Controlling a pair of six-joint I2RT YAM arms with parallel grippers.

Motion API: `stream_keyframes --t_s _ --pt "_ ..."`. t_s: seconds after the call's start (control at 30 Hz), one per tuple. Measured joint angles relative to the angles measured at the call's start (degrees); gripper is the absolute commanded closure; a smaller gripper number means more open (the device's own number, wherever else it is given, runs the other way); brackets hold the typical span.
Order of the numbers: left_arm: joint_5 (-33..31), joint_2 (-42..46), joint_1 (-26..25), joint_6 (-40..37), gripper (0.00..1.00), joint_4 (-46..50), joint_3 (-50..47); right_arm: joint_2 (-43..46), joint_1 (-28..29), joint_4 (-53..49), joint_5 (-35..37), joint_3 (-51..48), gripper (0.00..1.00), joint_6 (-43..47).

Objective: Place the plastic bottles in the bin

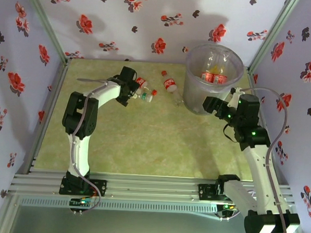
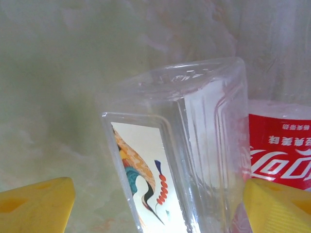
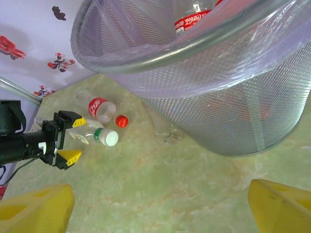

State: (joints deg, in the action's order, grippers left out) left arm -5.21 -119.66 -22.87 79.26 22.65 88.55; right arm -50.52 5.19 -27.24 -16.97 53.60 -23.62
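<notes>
Seen from above, the white-labelled bottle lies on its side on the table, toward 12 o'clock from the middle. Its long axis runs 9 to 3, with the white cap at the 3 o'clock end. The left gripper straddles its base end, jaws apart and not clamped; one yellow pad stands clear of the bottle's wall. Just beside it at 12 o'clock lies a red-labelled bottle, red cap toward 4 o'clock. The bin stands upright at 2 o'clock, with more bottles inside. The right gripper hangs near the bin's rim, released and holding nothing
</notes>
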Motion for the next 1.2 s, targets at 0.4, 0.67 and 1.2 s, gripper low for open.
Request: stream_keyframes --t_s 0.4,0.67,1.2 --pt "0.28 -2.27 0.0 2.21 0.3 1.01 -0.59 0.68 0.0 -0.04 0.04 -0.2 0.06 0.02" --pt "0.28 -0.26 0.04 2.8 0.41 -1.92 -3.74 0.7 0.0 -0.9 0.09 -0.2 0.06 0.04" --pt "-0.33 16.26 0.15 -4.09 0.85 -5.03 -18.53 -0.55 1.2 -5.46 -0.46 4.81 0.08 1.33"
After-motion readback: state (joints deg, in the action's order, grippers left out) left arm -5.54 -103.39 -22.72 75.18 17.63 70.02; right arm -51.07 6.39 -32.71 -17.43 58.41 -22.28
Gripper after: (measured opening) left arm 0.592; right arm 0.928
